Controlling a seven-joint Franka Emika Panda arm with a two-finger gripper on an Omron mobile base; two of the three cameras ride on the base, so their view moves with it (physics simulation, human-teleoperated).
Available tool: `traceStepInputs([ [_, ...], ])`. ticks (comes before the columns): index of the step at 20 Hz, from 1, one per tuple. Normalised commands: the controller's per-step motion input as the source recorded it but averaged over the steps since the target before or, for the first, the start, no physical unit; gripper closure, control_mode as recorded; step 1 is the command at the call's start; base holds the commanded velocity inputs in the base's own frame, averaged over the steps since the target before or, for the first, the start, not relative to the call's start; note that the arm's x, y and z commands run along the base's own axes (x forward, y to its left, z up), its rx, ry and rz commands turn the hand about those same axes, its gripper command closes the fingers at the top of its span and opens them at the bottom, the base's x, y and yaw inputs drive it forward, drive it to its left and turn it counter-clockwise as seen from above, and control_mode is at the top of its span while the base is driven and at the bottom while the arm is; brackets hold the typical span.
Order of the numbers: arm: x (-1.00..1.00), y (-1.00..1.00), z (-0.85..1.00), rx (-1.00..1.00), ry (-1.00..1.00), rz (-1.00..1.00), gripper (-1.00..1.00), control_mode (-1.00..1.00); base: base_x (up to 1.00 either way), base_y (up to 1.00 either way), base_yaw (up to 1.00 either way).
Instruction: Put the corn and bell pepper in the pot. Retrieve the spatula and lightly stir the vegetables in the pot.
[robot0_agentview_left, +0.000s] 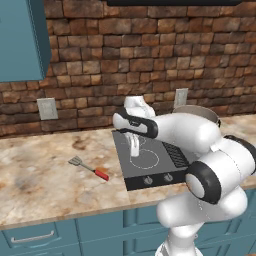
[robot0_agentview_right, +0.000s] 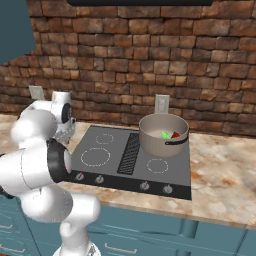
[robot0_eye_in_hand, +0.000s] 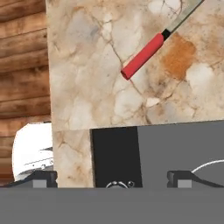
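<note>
Dark fingertips of the gripper are being held wide apart, empty; the light, stiff spatula is best grasped by its red handle.

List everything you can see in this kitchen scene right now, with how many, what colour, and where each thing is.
pot: one, dull grey, on the cooktop's back right burner, with green and red vegetable pieces inside.
spatula: one, silver head and red handle, flat on the counter left of the cooktop.
cooktop: one, dark grey with ring burners and front knobs, set in the counter.
counter: one, beige marble.
wall outlets: two, pale grey, on the brick wall.
cabinets: teal, below the counter.
gripper: one, open, over the cooktop's left edge.
</note>
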Motion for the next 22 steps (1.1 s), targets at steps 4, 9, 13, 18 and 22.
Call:
traceStepInputs([
  [4, 0.51, 0.58, -0.24, 0.01, 0.00, -0.42, -1.00, -1.00, 0.00, 0.00, 0.00],
  [9, 0.14, 0.52, -0.52, 0.08, 0.00, -0.72, -1.00, -1.00, 0.00, 0.00, 0.00],
  [13, -0.12, 0.61, -0.25, -0.10, 0.00, -0.50, -1.00, -1.00, 0.00, 0.00, 0.00],
  [18, -0.05, 0.37, 0.00, -0.25, -0.04, -0.03, -1.00, -1.00, 0.00, 0.00, 0.00],
  [22, -0.06, 0.21, -0.11, -0.10, 0.00, 0.05, -1.00, -1.00, 0.00, 0.00, 0.00],
])
